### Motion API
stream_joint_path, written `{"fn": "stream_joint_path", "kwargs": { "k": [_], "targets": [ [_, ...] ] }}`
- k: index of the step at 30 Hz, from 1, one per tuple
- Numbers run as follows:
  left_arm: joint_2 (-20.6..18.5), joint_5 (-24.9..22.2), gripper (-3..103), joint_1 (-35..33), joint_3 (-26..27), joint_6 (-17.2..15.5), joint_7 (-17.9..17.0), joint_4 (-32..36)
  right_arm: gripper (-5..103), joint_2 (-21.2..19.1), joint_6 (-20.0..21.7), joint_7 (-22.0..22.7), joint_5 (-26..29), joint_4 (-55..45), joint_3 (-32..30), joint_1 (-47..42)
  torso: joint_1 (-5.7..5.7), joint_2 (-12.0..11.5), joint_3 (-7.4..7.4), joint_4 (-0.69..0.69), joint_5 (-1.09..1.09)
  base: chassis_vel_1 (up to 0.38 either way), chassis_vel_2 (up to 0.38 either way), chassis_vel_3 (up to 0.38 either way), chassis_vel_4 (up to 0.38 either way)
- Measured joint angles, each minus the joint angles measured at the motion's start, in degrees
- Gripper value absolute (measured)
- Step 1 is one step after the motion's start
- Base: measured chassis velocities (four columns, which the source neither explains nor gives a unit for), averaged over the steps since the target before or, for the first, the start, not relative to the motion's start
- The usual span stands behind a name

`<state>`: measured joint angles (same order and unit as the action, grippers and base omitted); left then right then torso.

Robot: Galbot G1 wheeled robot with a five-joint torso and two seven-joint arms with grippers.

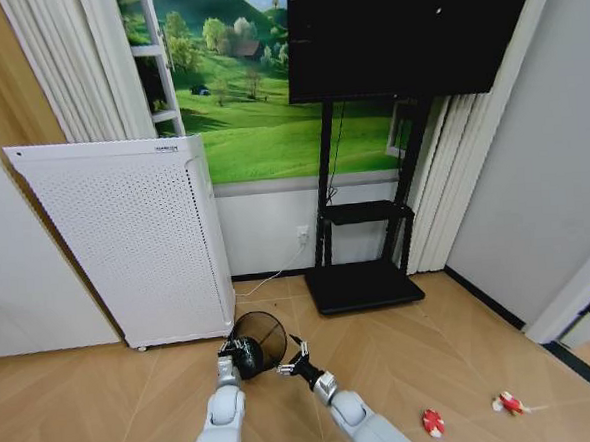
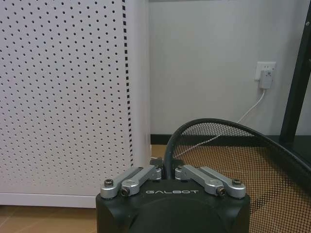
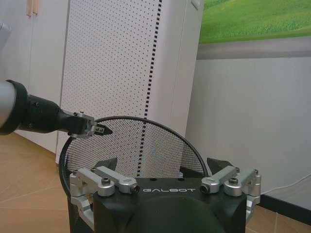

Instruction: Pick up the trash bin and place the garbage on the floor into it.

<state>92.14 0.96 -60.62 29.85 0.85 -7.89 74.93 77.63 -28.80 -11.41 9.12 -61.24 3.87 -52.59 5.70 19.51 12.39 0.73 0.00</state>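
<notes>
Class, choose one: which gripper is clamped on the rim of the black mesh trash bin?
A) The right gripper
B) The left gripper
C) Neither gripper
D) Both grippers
B: the left gripper is shut on the trash bin rim, while the right gripper sits open beside it.

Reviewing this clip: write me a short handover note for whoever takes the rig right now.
Left gripper: shut on the trash bin rim; the left wrist view shows the rim wire pinched between its fingers.
Right gripper: open, at the bin's near rim, gripping nothing.
Bin: tilted, beside the white air purifier.
Garbage: two red-and-white wrappers lie on the floor to the robot's right.
Done: bin rim gripped by the left gripper.
Left: carry the bin over and put the litter in; none is in it yet.
</notes>
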Motion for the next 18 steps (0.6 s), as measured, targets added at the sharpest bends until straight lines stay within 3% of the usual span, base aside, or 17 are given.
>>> {"fn": "stream_joint_path", "kwargs": {
  "k": [8, 18],
  "targets": [
    [0.0, 0.28, 6, -0.73, 0.23, 0.26, -0.01, -0.02, 100, -0.09, 0.05, -0.19, 0.12, -0.65, -0.35, -0.39, 0.0, 0.0, 0.0, 0.0, 0.0, -0.097, -0.098, 0.102, 0.097],
    [-0.01, 1.17, 6, -1.28, 1.01, 1.12, 0.31, -0.47, 100, -0.13, -0.05, -0.16, 0.64, -0.32, -1.23, 0.06, 0.0, 0.0, 0.0, 0.0, -0.02, -0.194, -0.206, 0.2, 0.212]
  ]
}}
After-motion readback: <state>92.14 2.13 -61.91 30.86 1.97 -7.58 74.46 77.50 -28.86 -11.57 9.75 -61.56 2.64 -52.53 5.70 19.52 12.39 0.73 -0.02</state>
